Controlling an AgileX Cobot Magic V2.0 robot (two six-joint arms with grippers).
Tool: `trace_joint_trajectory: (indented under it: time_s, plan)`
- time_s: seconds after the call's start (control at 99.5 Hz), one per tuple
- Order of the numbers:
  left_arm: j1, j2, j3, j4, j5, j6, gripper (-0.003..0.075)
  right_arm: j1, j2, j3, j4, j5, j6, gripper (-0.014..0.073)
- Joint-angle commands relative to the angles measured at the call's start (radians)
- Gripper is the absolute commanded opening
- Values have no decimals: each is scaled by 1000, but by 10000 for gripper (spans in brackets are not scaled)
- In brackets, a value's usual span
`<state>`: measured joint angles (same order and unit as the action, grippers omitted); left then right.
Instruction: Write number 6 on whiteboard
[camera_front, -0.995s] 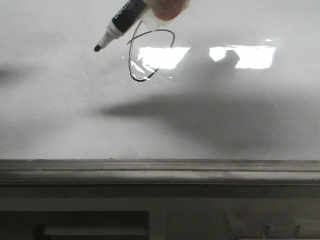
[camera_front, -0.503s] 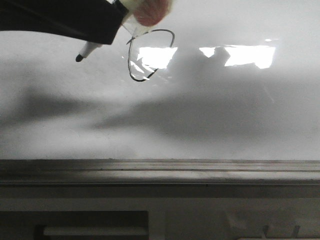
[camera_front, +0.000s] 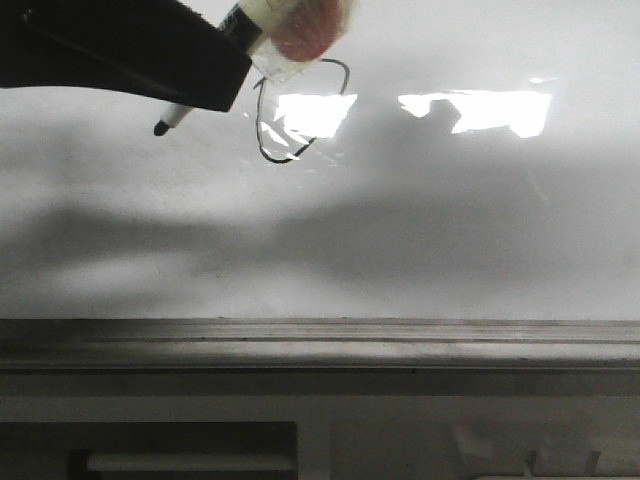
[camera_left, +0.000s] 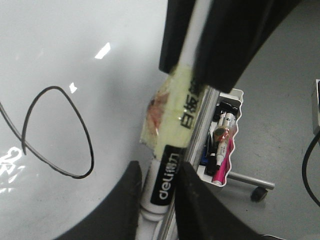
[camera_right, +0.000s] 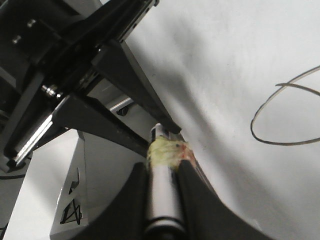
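We saw both jaws closed on the marker (camera_left: 167, 172), left gripper (camera_left: 159, 200) and right gripper (camera_right: 162, 200), tip off the whiteboard (camera_front: 450, 240) beside the number 6 (camera_front: 295, 110)

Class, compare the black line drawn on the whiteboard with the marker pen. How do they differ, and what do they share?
The drawn line is thin and flat on the whiteboard, while the marker pen is a thick barrel. The line curves into a loop, but the pen is straight. The line is bare, whereas the pen wears yellowish tape and sits clamped in the left gripper and right gripper. Both show black.
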<state>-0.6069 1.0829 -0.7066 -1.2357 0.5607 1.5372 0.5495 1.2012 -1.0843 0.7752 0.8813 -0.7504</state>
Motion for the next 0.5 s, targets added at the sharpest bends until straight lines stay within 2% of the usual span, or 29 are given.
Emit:
trace_joint_trajectory:
  time_s: [0.0,0.101,0.181,0.251,0.302,0.493]
  plan:
    - [-5,-9,-34,-48,-29,-3,-18,2,-13,-36,55,-4,-6,-19]
    - [-5,-9,-34,-48,-29,-3,-20,2,-11,-36,55,-4,-6,136]
    - [-5,-11,-34,-48,-37,-12,-20,2,-11,-36,55,-18,-6,369]
    - [-5,-18,-34,-48,-61,-44,-20,-14,-13,-36,55,-22,-6,496]
    - [-3,-29,-32,-48,-88,-85,-20,-31,-15,-36,55,-19,-6,520]
    - [-3,-144,49,-81,-284,-216,-20,-151,-73,-21,38,16,-3,520]
